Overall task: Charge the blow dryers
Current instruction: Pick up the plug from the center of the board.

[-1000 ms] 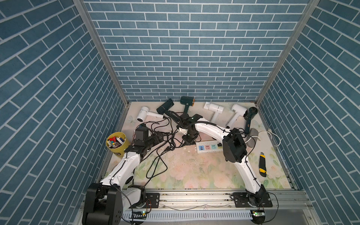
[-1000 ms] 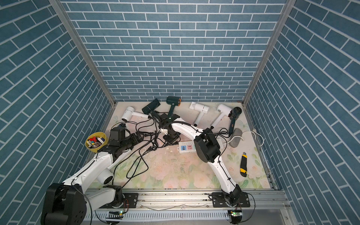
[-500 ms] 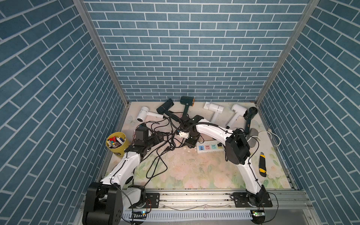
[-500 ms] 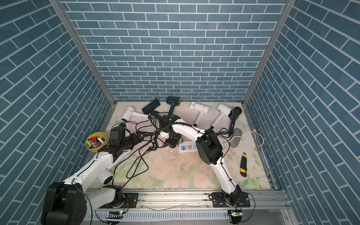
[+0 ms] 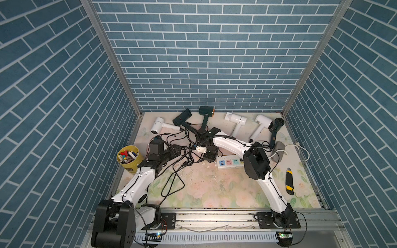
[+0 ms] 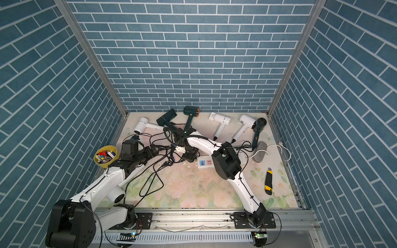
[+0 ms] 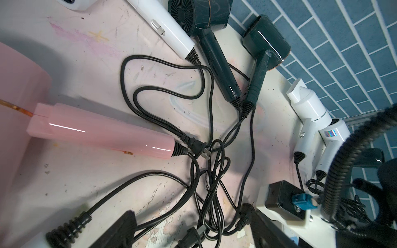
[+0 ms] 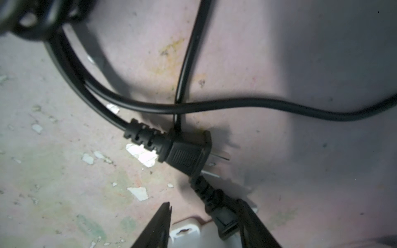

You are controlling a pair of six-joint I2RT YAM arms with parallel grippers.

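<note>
Blow dryers (image 5: 236, 119) line the table's (image 5: 214, 193) 12 o'clock edge. My right claw (image 8: 205, 206), at 9 o'clock of the power strip (image 5: 228, 162), stands parted, with a black plug (image 8: 224, 223) against one finger, ungripped. My left claw (image 7: 193, 216) gapes wide, holding nothing.

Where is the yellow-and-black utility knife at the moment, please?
In both top views the utility knife lies on the table's right side, nearer the front than the grey roll.
</note>
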